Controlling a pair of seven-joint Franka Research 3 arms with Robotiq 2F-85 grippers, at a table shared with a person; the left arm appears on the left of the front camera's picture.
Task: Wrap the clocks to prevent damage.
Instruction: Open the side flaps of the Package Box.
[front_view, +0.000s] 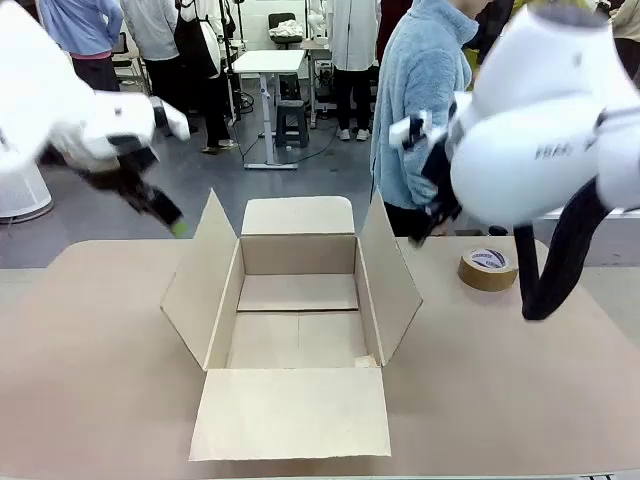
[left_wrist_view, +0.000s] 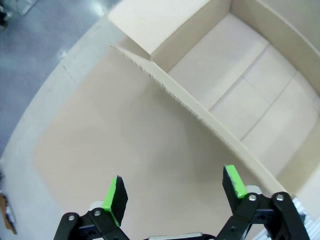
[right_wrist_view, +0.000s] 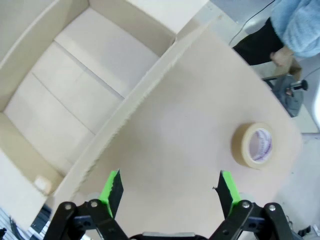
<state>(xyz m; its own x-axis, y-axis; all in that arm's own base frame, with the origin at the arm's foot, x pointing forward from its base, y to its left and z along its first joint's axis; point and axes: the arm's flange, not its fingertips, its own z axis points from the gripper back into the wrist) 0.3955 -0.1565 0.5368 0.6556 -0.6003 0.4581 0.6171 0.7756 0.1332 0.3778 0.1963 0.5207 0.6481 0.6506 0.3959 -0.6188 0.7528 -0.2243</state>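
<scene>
Arms hover raised, apparently tilted down, flanking cardboard box (front_view: 298, 255); left jaws open, empty; right jaws likewise.

My front camera looks from my side across the table (front_view: 90, 350) toward the person (front_view: 420, 100). Both wrist cameras look steeply down, fairly near. All three share the open box (front_view: 298, 255); front and right wrist share the tape roll (right_wrist_view: 252, 145).

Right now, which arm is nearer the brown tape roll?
Right. The right arm holds its jaws high above the table, to the left of the tape roll; the left arm is to the left of the cardboard box, outside its left flap.
</scene>
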